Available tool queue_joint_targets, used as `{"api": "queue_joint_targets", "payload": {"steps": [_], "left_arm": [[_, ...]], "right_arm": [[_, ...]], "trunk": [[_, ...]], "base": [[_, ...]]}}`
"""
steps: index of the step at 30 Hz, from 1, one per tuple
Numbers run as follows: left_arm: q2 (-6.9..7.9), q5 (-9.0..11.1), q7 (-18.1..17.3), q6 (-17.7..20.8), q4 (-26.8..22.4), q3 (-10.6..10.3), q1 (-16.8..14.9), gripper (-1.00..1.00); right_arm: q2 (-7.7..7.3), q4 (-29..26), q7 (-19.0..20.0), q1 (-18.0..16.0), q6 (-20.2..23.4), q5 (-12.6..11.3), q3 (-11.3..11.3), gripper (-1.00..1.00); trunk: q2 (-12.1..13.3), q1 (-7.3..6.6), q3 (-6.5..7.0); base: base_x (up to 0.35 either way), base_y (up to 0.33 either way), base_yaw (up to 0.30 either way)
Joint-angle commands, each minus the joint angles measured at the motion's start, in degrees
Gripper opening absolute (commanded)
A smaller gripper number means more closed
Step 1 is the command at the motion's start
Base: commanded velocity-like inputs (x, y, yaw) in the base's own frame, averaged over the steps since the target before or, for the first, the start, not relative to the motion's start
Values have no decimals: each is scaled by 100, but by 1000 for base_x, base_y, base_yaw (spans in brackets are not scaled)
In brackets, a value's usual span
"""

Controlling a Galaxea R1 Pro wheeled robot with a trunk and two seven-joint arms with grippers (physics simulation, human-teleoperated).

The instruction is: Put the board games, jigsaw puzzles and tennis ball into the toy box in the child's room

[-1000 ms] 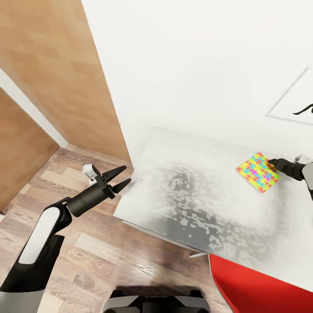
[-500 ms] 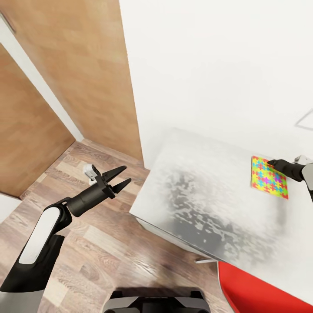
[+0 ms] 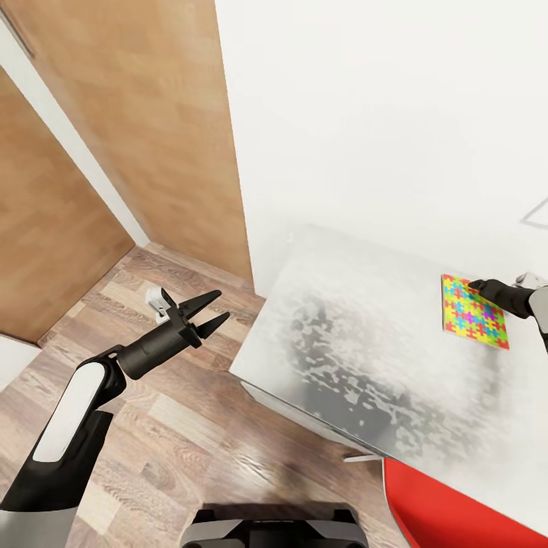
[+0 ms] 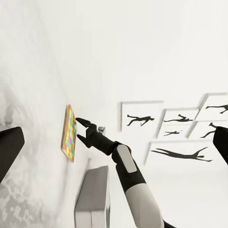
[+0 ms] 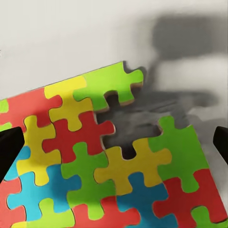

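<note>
Over the surface (image 3: 365, 358), right tool (image 3: 478, 286) spread open at the puzzle (image 3: 473, 310) edge; thin, light, stiff — pinch its rim. Left tool (image 3: 215, 307) open, idle.

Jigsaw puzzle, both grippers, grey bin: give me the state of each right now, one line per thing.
jigsaw puzzle: lying flat on the table, not lifted.
right gripper: open, fingertips over the puzzle's edge.
left gripper: open, empty, out over the wood floor beside the table.
toy box: upright beside the puzzle; contents cannot be seen.

Multicolour jigsaw puzzle (image 3: 473, 311), grey table (image 3: 365, 358)
</note>
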Motion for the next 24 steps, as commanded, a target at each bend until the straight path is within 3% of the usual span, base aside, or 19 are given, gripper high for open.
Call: {"api": "queue_joint_targets", "payload": {"steps": [1, 13, 24], "left_arm": [[5, -21, -31, 10, 2, -4, -5, 100], [6, -21, -31, 11, 2, -4, -9, 100], [2, -21, -31, 10, 2, -4, -10, 100]], "right_arm": [[3, 197, 5, 1, 30, -26, -9, 100], [-7, 196, 5, 1, 30, -25, -11, 100], [-8, 179, 5, 1, 30, -28, -16, 100]], "trunk": [[-4, 3, -5], [-4, 3, -5], [-4, 3, -5]], "base": [[-34, 0, 7], [-159, 0, 3], [-37, 0, 0]]}}
